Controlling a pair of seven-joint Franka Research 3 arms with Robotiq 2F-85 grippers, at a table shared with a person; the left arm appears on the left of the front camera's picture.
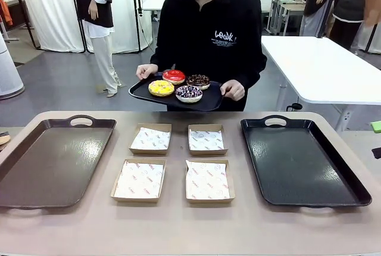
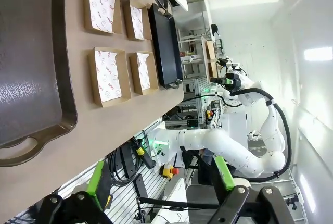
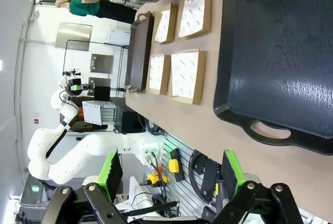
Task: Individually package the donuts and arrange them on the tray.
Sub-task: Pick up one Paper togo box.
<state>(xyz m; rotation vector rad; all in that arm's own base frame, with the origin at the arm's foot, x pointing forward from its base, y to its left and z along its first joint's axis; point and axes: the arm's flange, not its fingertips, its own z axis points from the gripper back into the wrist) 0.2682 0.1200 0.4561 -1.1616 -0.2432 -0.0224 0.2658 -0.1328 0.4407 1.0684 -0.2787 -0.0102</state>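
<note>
**A:** Where do the donuts lie from your grippers?

**B:** Well ahead of both. My left gripper (image 2: 161, 179) and right gripper (image 3: 171, 169) stand wide, holding nothing. The red donut (image 1: 174, 76), yellow donut (image 1: 161, 88), sprinkled donut (image 1: 189, 93) and chocolate donut (image 1: 198, 81) lie flat on a rectangular black tray (image 1: 141, 93) held by the person (image 1: 208, 36) beyond the table's far edge, roughly midway between my arms.

**A:** And the containers?

**B:** 4 paper-lined cardboard boxes (image 1: 150, 139) sit between me and the donuts, holding only liners. The brown tray (image 1: 53, 161) is by my left arm and the black tray (image 1: 297, 161) by my right — both bare.
</note>
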